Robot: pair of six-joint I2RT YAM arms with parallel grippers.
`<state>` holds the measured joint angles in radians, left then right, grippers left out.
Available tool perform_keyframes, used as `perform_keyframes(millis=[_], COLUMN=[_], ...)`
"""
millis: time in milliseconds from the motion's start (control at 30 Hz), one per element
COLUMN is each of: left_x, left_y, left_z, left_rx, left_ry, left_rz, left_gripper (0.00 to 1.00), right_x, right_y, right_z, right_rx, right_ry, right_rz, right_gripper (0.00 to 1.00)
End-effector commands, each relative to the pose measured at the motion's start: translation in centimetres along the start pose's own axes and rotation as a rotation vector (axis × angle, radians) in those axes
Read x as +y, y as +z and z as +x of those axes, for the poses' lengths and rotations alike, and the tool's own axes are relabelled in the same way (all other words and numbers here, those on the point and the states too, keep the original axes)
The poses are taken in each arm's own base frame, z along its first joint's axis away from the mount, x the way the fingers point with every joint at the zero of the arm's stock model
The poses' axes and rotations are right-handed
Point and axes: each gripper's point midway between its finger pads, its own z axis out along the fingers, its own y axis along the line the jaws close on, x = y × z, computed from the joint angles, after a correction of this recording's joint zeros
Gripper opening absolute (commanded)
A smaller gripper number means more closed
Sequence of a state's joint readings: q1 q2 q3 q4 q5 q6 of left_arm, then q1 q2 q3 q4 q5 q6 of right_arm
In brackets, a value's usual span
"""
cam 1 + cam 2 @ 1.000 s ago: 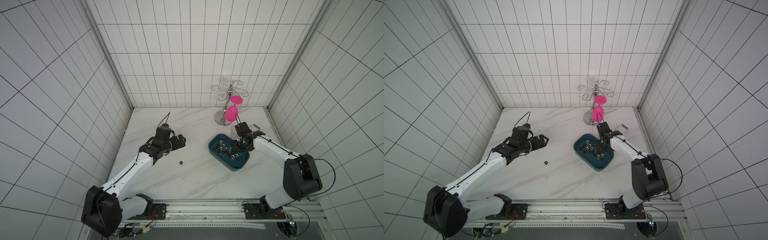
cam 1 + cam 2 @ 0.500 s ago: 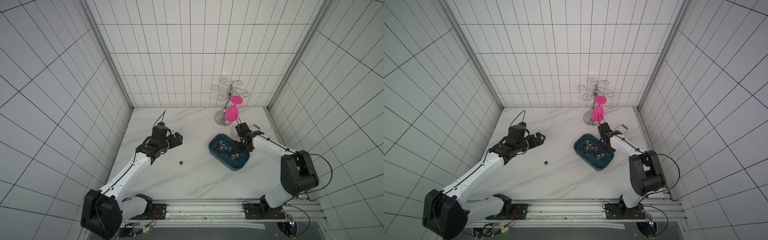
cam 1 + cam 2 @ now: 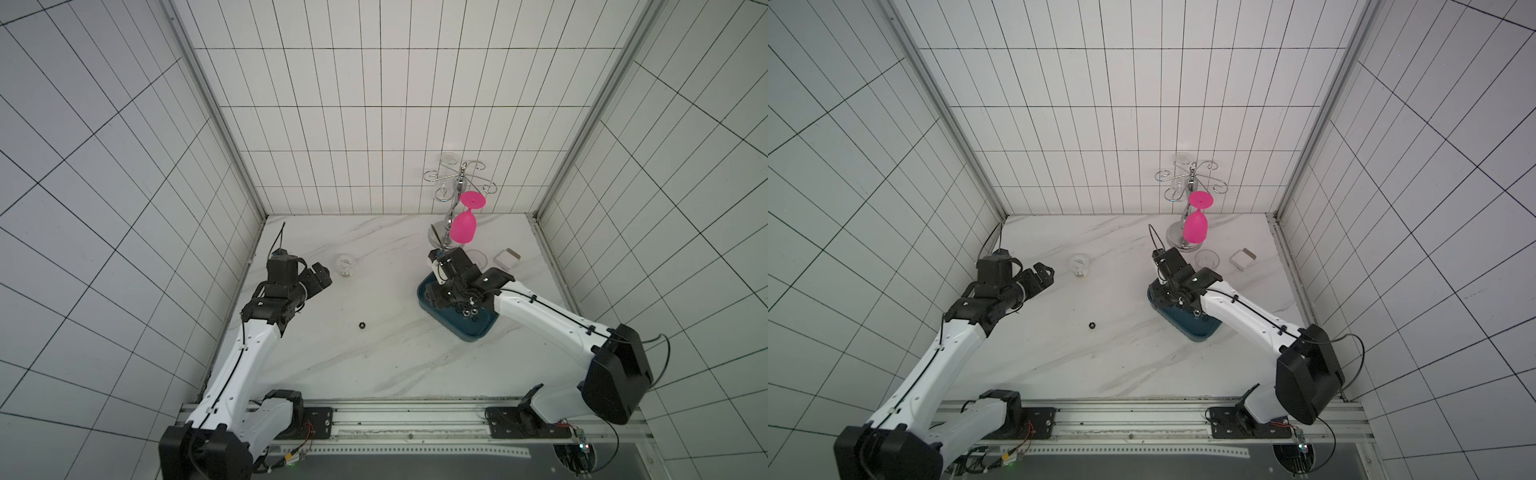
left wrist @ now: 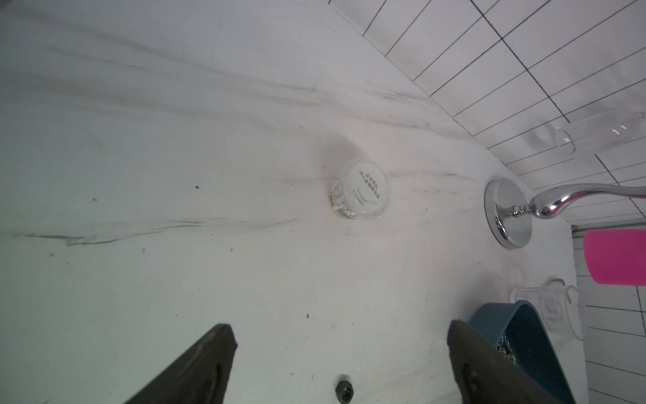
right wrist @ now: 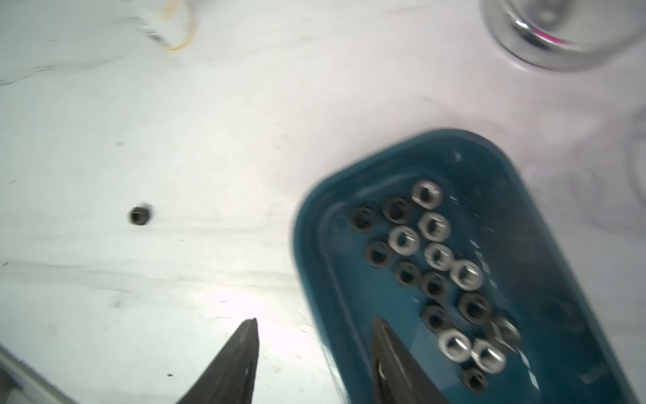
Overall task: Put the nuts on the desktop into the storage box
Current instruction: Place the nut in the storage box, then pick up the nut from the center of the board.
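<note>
1. In both top views the storage box [image 3: 471,334] sits on the desktop [image 3: 374,365] at about 3 o'clock from its middle, with a cluster of nuts [image 3: 467,312] inside. The right gripper [image 3: 435,294] hangs over the box's 11 o'clock end, and from up here I cannot tell how its jaws stand. One black lone nut [image 3: 362,324] lies on bare marble at 9 o'clock of the box, well apart from it. The left gripper [image 3: 320,276] hovers at 10 o'clock of that nut, with a labelled tub [image 3: 345,264] at its 2 o'clock. A chrome stand [image 3: 439,241] carrying a pink goblet [image 3: 463,227] stands at 12 o'clock of the box, and a clear cup [image 3: 477,258] and a small white box [image 3: 507,260] sit at 1 o'clock
2. In the left wrist view the fingers [image 4: 199,363] are spread wide with nothing between them, so the tool is released. The lone nut rests on the desktop in line with the gap. The tub stands upright farther out. A corner of the storage box shows behind one finger
3. The right wrist view is blurred. The jaws are parted and empty, one finger over the box's rim and the other over marble. Silver and black nuts lie packed in the box, and the lone nut sits apart on the desktop
</note>
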<state>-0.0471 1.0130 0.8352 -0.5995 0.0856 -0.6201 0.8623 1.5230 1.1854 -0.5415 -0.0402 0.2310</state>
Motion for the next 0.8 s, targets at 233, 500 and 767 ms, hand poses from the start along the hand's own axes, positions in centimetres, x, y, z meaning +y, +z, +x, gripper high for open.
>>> perform_keyframes(millis=[233,500,767], left_x=[3.6,4.4,4.4], left_y=[-1.5,-2.8,-2.9], left_z=[3.5,2.9,2.5], left_rx=[0.088,0.011,0.026], left_ry=[-0.034,-0.014,0.017], left_rz=[-0.103,-0.119,-0.136], left_gripper=[0.98,0.98,0.98], right_x=[11.2,13.8,14.4], right_y=[8.3,13.6,15.8], right_z=[1.0,1.4,2.6], right_rx=[0.126,0.204,0.247], right_ry=[-0.273,-0.326,-0.351], right_rz=[-0.138,-0.097,-0.062], right_gripper=[0.59,0.57,0.46])
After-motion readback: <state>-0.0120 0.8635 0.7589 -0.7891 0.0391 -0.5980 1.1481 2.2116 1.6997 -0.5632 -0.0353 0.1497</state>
